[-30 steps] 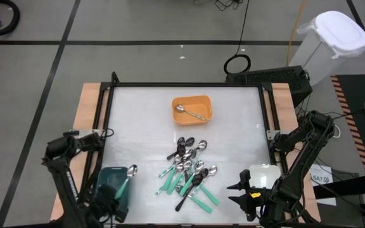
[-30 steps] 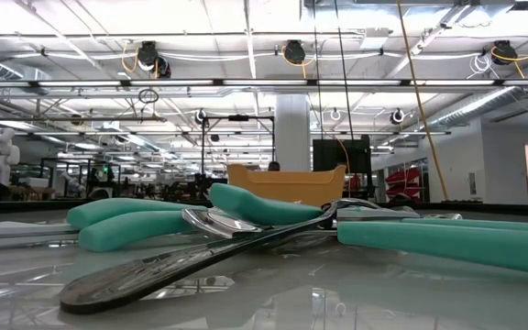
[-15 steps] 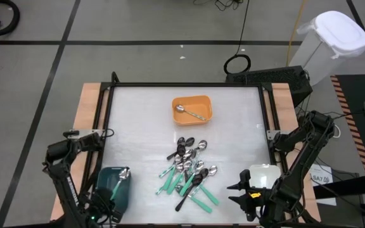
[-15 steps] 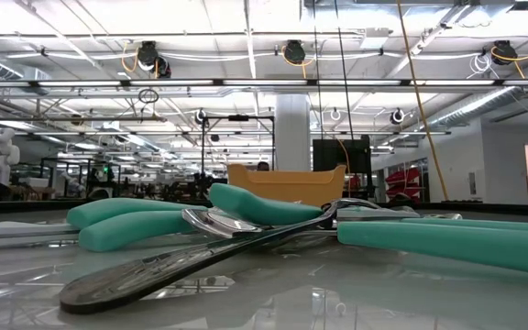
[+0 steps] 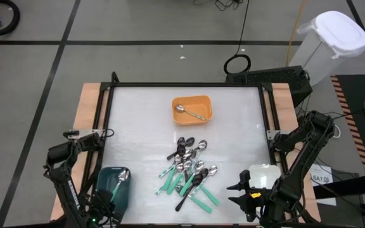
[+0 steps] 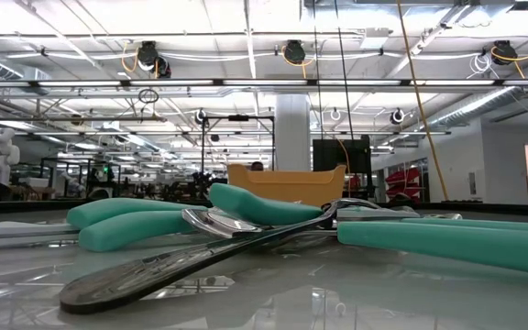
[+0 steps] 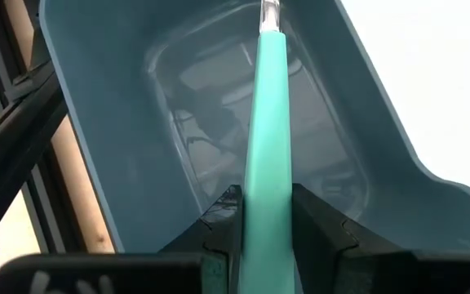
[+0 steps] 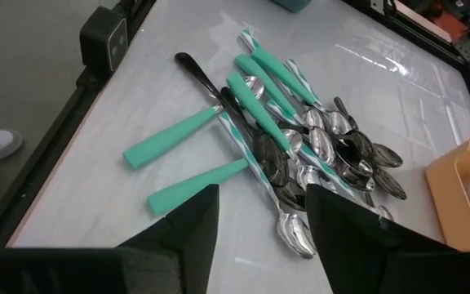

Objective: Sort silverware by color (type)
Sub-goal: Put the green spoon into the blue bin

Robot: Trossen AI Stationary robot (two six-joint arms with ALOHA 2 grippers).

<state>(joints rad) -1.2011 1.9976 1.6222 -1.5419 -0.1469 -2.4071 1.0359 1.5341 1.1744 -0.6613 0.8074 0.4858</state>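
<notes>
Barely started: one silver spoon (image 5: 189, 113) sat in the orange tray (image 5: 192, 100), and the left claw (image 7: 261, 214) was clamped on a teal-handled spoon (image 7: 266, 122) over the teal tray (image 7: 104, 98). The pile (image 5: 189, 172) beside that tray was untouched; the right claw (image 8: 259, 214) gaped empty.

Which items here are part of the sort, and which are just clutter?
Job:
- spoon pile, mid-table
- teal-handled spoon, held by left end effector over teal tray
- silver spoon in orange tray
- white tray

Lying about:
- white bin on floor
- cable coil
</notes>
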